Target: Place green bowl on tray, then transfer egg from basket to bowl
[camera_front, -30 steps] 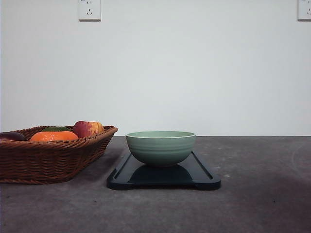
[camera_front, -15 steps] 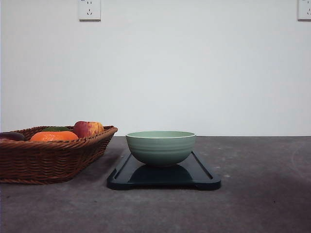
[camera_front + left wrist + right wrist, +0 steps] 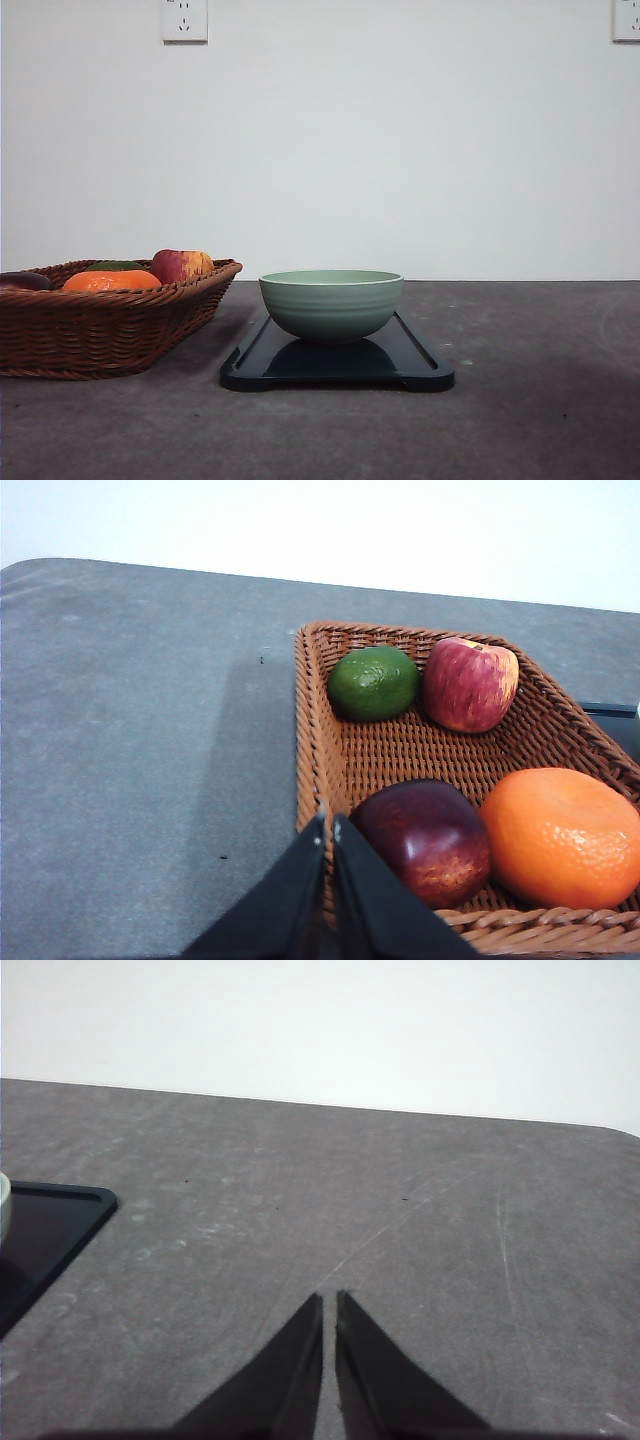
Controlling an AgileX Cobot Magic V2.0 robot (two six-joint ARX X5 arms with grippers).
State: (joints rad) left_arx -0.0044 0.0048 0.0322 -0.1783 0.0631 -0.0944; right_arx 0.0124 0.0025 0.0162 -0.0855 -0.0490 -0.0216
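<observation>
Green bowl on tray; wrist view reveals basket's plum.

Nothing readable was to be seen anywhere: no lettering, label, brand or number stood on anything in the room.

Green bowl: pale sage green with faint horizontal ridges. Tray: dark navy, almost black. Basket: brown woven wicker. Basket contents: green fruit, red-and-yellow streaked apple, dark purple-red fruit, possibly a plum, and orange. Tabletop: mottled dark grey. Wall: white.
</observation>
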